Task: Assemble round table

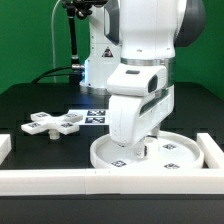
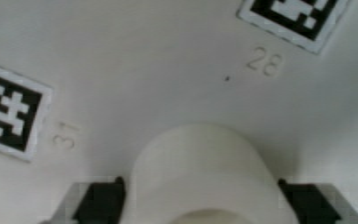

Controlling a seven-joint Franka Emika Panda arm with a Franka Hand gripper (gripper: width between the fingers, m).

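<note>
The large rimmed round disc lies flat on the table at the exterior view's right. My gripper is down over its middle, mostly hidden by the arm's own hand. In the wrist view the gripper is shut on the short white cylinder leg. Dark fingers press on both sides of the leg, whose end points at the disc's surface between two square tags. I cannot tell whether the leg touches the disc. The cross-shaped base lies on the black table at the exterior view's left.
A long white border rail runs along the front and another stands at the exterior view's right, close to the disc. The marker board lies behind the disc near the arm's base.
</note>
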